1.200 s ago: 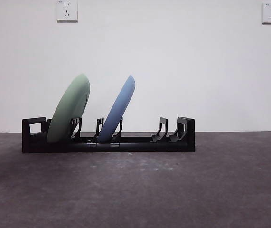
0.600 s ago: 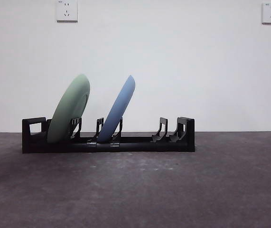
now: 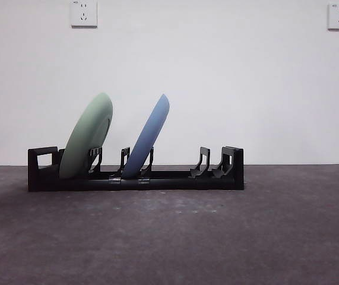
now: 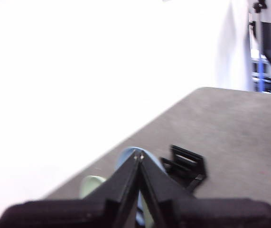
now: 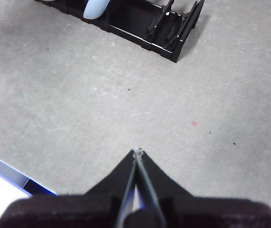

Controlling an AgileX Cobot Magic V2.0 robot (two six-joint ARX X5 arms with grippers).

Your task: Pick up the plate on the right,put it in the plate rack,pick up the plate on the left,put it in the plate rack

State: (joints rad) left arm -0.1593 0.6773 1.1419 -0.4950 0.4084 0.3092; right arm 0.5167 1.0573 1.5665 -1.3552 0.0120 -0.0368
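Left claw (image 4: 138,156): two black jaws pressed together, tips meeting, nothing held, raised high. Right claw (image 5: 136,151): black jaws closed tip to tip, empty, raised. Neither arm visible in front view.

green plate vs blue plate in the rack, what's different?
Colour: the green plate is pale green, the blue plate light blue. Slot: the green plate stands at the left end of the plate rack in the front view, the blue plate nearer its middle. Height: the green plate's top edge sits slightly higher than the blue plate's. Shared: both stand on edge in the rack, leaning the same way.
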